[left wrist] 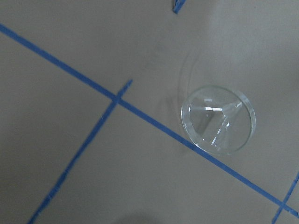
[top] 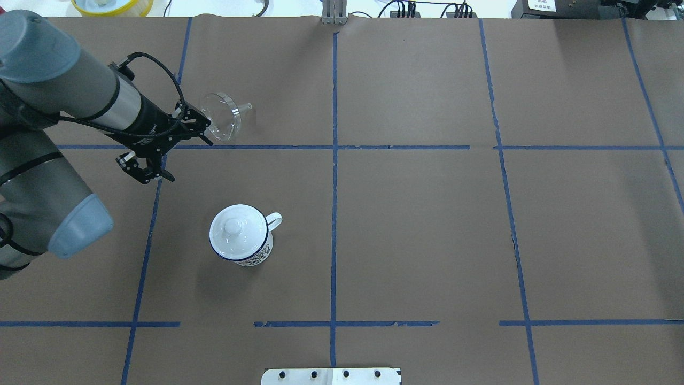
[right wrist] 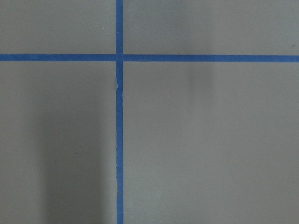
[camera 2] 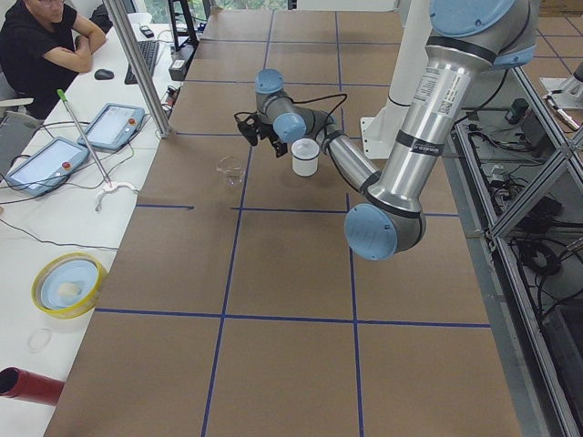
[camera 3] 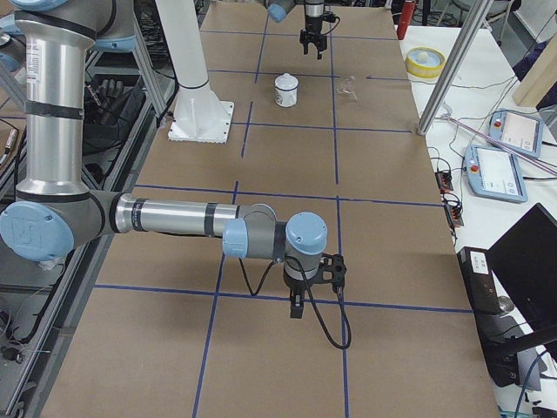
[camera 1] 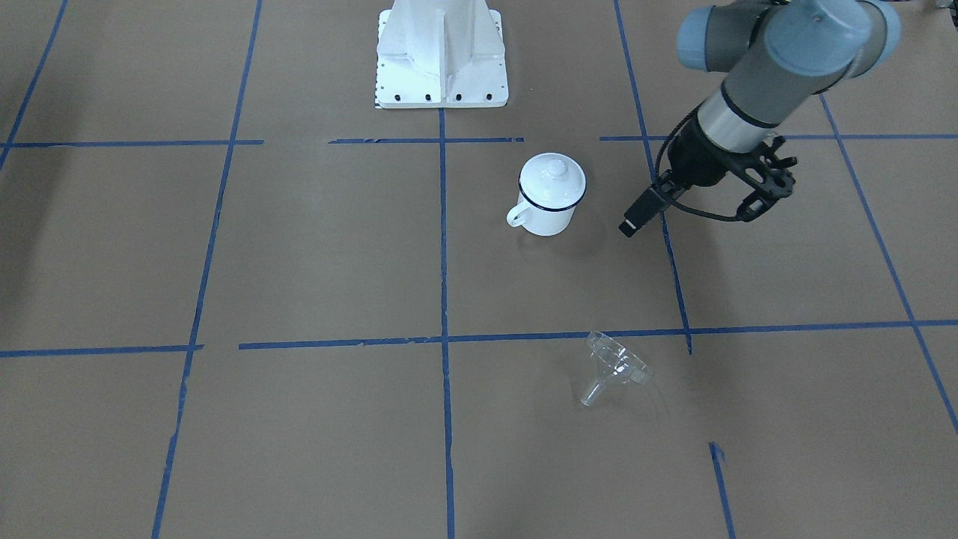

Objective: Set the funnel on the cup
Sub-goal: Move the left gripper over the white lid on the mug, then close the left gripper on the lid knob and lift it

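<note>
Funnel (camera 1: 615, 367) untouched, left tool (top: 190, 160) wide open, empty

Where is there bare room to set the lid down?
In the overhead view, everything right of the centre tape line is bare, as is the strip between the cup and the robot base. It is crowded beyond the cup, where the funnel lies near the open left claw.

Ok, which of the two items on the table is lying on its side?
The clear funnel: it lies tipped on its rim, spout pointing sideways. The white cup stands upright with its knobbed lid on.
</note>
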Available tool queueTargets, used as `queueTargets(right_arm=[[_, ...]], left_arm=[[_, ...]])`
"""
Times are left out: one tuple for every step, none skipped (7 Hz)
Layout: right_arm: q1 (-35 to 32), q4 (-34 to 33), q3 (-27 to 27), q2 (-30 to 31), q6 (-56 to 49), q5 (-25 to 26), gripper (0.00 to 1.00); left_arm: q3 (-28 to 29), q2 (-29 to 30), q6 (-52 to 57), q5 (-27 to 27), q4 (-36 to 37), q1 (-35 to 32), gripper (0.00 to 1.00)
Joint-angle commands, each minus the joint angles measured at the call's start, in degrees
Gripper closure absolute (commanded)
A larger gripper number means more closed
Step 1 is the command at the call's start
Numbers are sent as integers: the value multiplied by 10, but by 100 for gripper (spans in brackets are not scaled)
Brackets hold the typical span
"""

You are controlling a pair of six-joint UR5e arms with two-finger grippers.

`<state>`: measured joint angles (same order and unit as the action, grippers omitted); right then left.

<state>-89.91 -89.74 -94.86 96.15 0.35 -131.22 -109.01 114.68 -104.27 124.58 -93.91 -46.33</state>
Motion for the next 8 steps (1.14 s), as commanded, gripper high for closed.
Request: queueTargets(right_arm=[[0,0,0,0,0,0,0],[0,0,-1,0,0,0,0],[0,0,0,0,0,0,0],[0,0,0,0,0,0,0],[0,0,0,0,0,0,0],[0,0,-1,0,0,0,0],[0,0,0,0,0,0,0],[0,0,-1,0,0,0,0]], left_arm=[[-18,56,-58,-48,119,58,0],[-31,55,-98,-97,133,102,0],[-43,56,-112,-120,164,119,2],[-44,56,-114,-123,169,128,2],[-44,55,-146,-140,169,150,2],[-45,56,-163,-171,168,157,6],[-45,56,-163,-172,168,158,6],[-45,56,-164,-172,168,160,8]])
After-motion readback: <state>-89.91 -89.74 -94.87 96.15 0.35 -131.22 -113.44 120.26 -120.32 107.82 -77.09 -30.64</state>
